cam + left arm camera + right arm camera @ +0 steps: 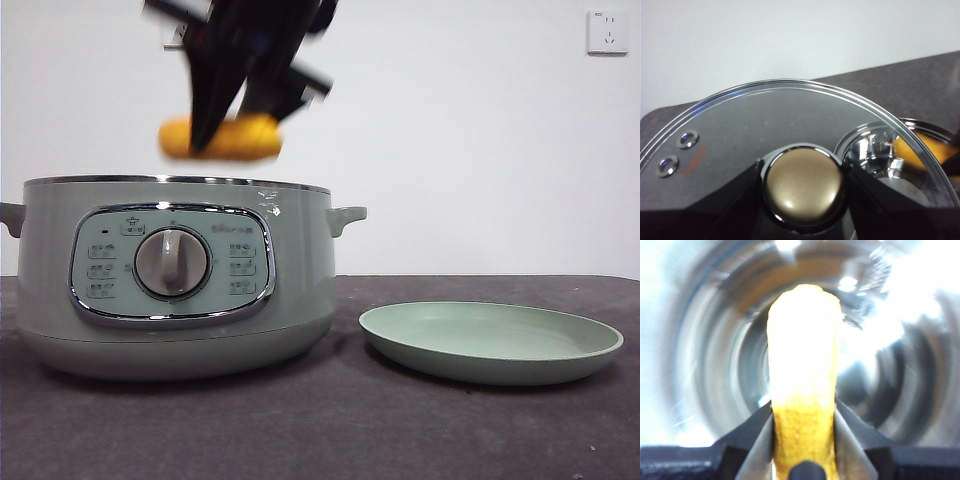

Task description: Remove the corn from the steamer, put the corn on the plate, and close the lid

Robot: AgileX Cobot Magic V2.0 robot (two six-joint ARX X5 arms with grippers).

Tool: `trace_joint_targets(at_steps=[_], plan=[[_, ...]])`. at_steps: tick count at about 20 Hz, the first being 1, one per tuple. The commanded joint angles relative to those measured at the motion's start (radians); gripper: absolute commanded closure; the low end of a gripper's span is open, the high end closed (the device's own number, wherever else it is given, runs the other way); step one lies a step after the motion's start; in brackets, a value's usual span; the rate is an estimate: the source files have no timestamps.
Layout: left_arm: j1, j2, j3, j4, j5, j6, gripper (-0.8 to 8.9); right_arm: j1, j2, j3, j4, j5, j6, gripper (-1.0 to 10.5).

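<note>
Nearest the front camera, the steamer stands on the dark counter with its dial panel facing forward and its top uncovered. Just beside it lies the plate, bare. Above the steamer's rim, the right pincer comes down from the top edge, blurred, its jaws clamped on the corn, which hangs level and clear of the pot. From the right wrist, the corn sits between the two jaws over the steamer's shiny bowl. The left pincer grips the lid by its knob, held apart from the steamer, seen through the glass.
</note>
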Motion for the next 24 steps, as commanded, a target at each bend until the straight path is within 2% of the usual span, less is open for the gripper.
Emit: trace_joint_targets(at_steps=[1,2,5,6,8,13,16,19,24], plan=[[0.0,0.045,0.011,0.084,0.005,-0.005,8.22,-0.035,-0.058,-0.003,-0.091,0.006,-0.001,9.6],[0.0,0.071,0.011,0.103,0.019,-0.004,8.22,-0.058,-0.091,-0.003,-0.137,0.008,-0.001,9.6],[0.0,0.14,0.011,0.166,0.101,-0.003,8.22,-0.138,-0.153,-0.003,-0.283,0.138,0.024,9.6],[0.0,0.159,0.012,0.185,0.12,-0.003,8.22,-0.171,-0.156,-0.003,-0.336,0.159,0.044,9.6],[-0.001,0.189,0.012,0.212,0.156,-0.003,8.22,-0.246,-0.156,-0.013,-0.417,0.16,0.058,9.6],[-0.001,0.23,0.012,0.224,0.186,-0.006,8.22,-0.381,-0.19,-0.193,-0.41,0.159,0.082,9.6],[-0.001,0.242,0.011,0.237,0.187,-0.006,8.22,-0.401,-0.237,-0.393,-0.305,0.155,0.085,9.6],[-0.001,0.251,0.012,0.253,0.187,-0.007,8.22,-0.395,-0.294,-0.582,-0.115,0.152,0.109,9.6],[-0.001,0.252,0.011,0.268,0.187,-0.011,8.22,-0.37,-0.313,-0.731,0.121,0.152,0.127,9.6]])
